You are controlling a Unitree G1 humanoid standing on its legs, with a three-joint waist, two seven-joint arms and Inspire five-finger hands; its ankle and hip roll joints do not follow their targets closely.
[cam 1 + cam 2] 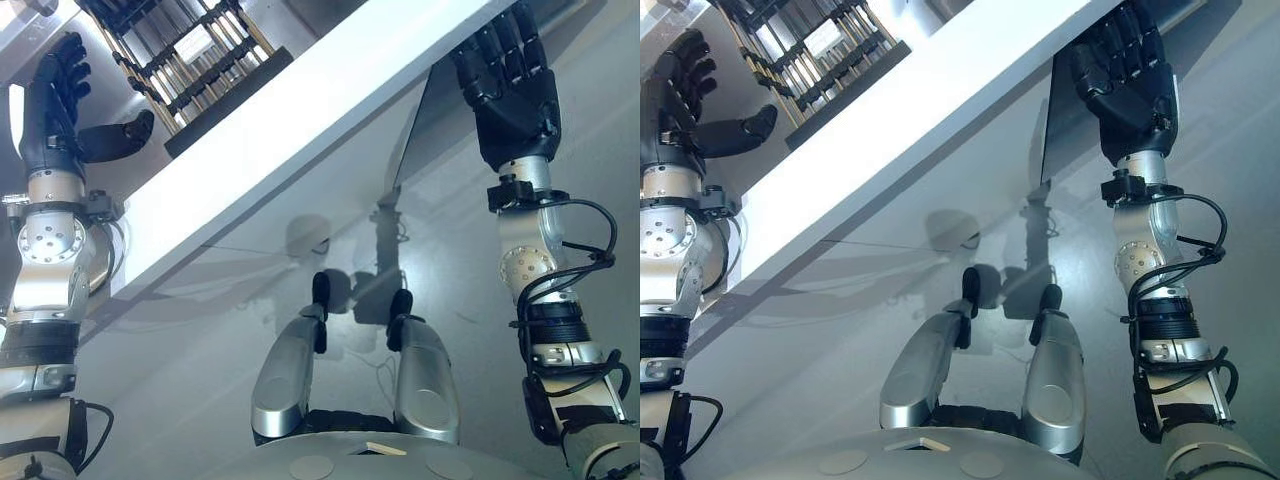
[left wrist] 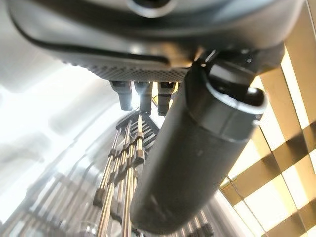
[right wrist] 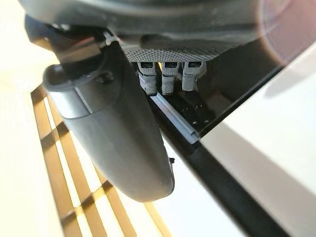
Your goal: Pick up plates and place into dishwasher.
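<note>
Seen from the head camera, the left hand [image 1: 52, 110] is raised with its fingers loosely curved and the thumb held out sideways, holding nothing. Just past its thumb tip lies the dish rack [image 1: 195, 60] in the sink, a dark frame of upright metal prongs. A long white panel [image 1: 330, 120] runs slantwise between the two hands. The right hand [image 1: 1125, 75] reaches up at the far end of that panel, fingers fairly straight, with their tips by the edge of a dark flat panel [image 1: 1070, 120]. The left wrist camera shows the rack's metal prongs [image 2: 131, 163] directly beyond the fingertips [image 2: 143, 96], the thumb apart from them and empty. The right wrist camera shows that hand's fingertips just above a pale metal rail [image 3: 177, 123], possibly touching, though it is hard to tell. No plate can be made out anywhere. The risk I see is the left fingers catching in the prongs, or the right hand closing on the panel edge instead of a plate.
</note>
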